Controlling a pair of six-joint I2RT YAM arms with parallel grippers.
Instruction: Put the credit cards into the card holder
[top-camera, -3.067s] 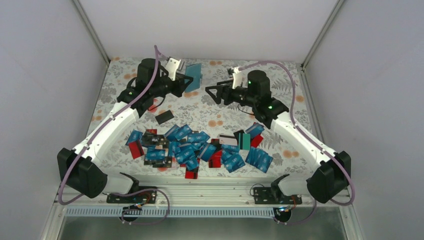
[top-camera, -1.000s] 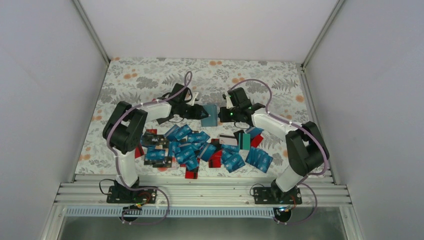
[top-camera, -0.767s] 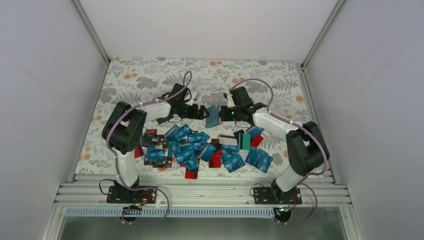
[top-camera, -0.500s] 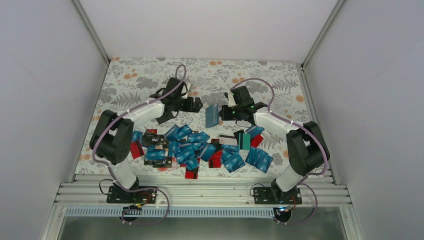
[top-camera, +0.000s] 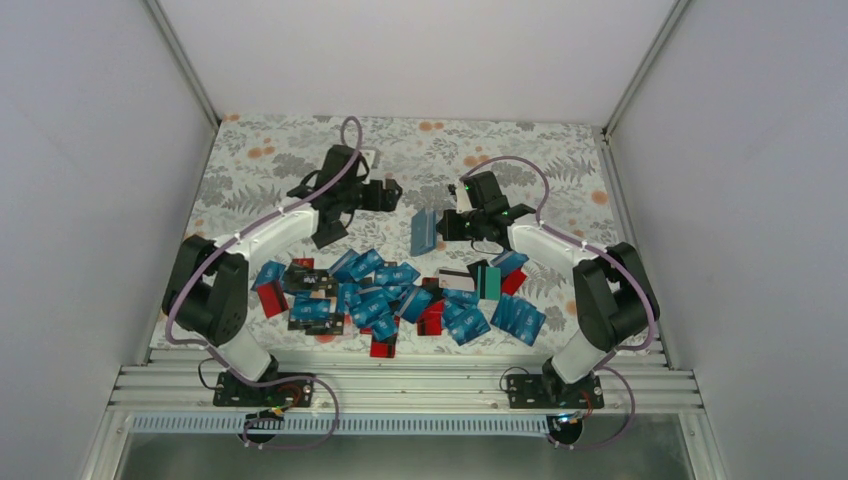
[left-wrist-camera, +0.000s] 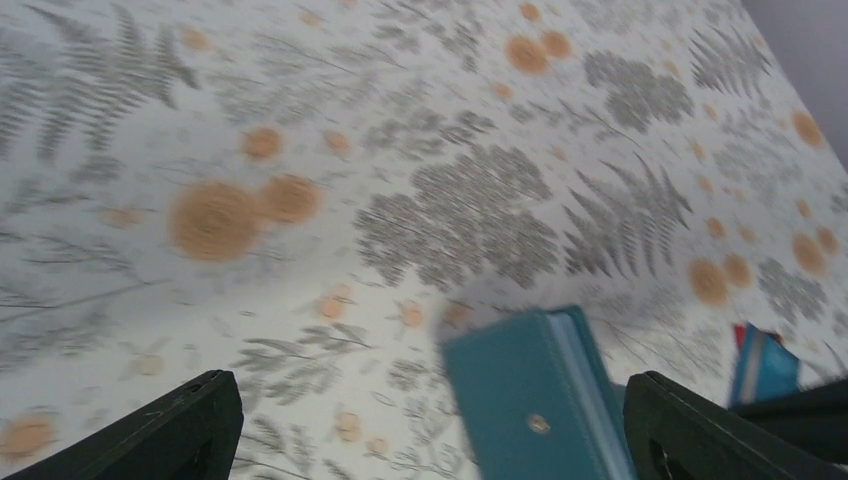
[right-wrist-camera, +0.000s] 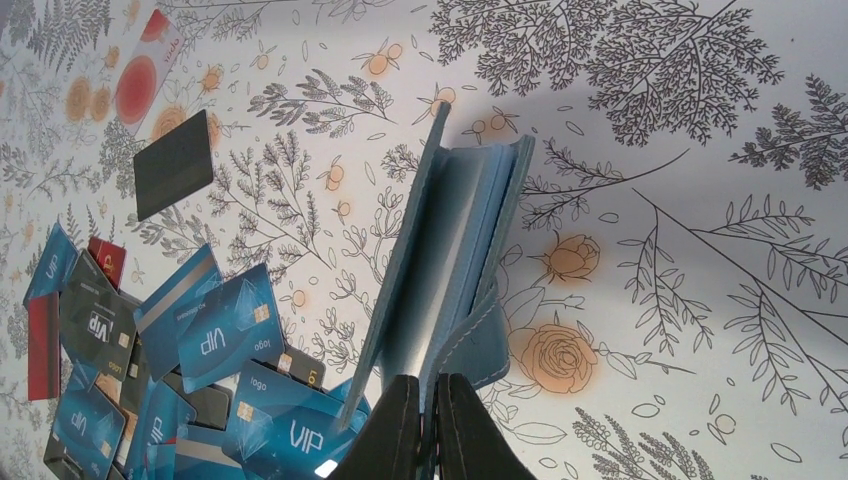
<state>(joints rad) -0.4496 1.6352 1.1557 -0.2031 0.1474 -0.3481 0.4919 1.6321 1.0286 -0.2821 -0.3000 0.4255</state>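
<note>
Card holder (right-wrist-camera: 452, 235) teal-blue; cards (top-camera: 397, 275) mostly blue, some red/blk; tablecloth (top-camera: 270, 160) white w/ grey ferns, orange blooms.

You had a floral table (top-camera: 560, 150) with cards (top-camera: 385, 300) heaped along its near half; one black card (right-wrist-camera: 173, 177) lay apart, farther back.

The left claw (left-wrist-camera: 440, 430) gapes wide over the floral cloth (left-wrist-camera: 300, 150), the teal card holder (left-wrist-camera: 535, 395) showing in its gap.

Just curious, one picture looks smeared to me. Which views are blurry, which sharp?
Left wrist view: blurred, the card holder and floral tablecloth look soft. Right wrist view: sharp, print on the credit cards readable. Top view: evenly lit, no glare.
</note>
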